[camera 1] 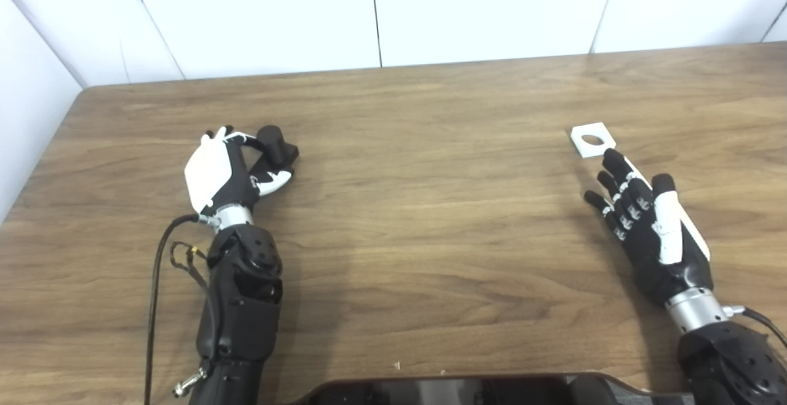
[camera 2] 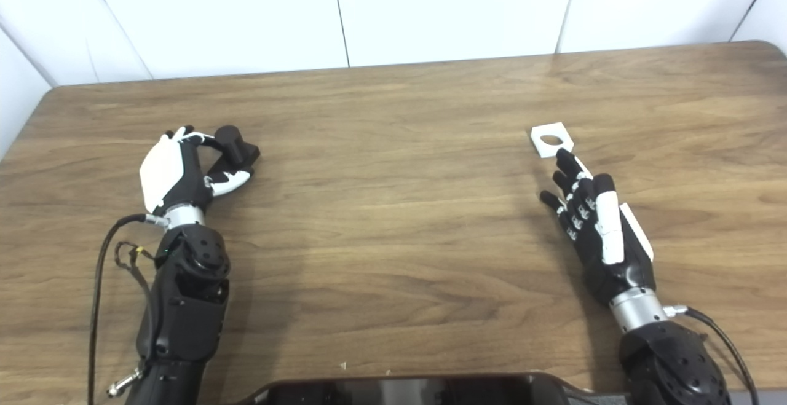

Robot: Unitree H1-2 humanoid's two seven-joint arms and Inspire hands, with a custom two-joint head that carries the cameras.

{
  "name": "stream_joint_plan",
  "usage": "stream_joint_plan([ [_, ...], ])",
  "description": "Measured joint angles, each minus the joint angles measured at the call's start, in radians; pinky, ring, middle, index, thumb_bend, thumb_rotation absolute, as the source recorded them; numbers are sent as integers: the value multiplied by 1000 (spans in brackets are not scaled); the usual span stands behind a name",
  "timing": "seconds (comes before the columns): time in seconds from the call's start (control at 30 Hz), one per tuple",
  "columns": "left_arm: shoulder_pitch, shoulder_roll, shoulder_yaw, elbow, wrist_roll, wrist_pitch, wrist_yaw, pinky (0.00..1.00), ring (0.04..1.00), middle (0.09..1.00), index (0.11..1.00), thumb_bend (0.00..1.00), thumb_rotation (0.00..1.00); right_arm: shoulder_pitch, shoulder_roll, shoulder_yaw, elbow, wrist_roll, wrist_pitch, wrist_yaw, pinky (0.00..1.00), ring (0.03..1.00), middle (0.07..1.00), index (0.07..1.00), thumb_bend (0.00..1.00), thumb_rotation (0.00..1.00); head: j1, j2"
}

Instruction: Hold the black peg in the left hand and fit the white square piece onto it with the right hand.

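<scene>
A wooden table (camera 1: 430, 220) with a brown, streaked grain fills most of the scene, running from the near edge to the far wall. Its far left corner is rounded, and in the right eye view the far right corner is rounded too. Behind it stands a white panelled wall (camera 1: 479, 5), split by thin dark seams. Another white wall (camera 1: 24, 104) closes the left side. Soft, even light falls across the tabletop.

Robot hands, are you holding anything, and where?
The left hand has its fingers around the black peg, though a firm grip cannot be told. The right hand is open, just short of the white square piece.
</scene>
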Motion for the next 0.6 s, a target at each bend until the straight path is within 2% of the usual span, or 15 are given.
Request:
stream_joint_plan([
  [0.6,19,33,-56,-13,-70,-2,43,860,982,886,490,513,45,0,-1,1,-1,-1,2,1,924,1000,997,952,685,1000,-12,2],
])
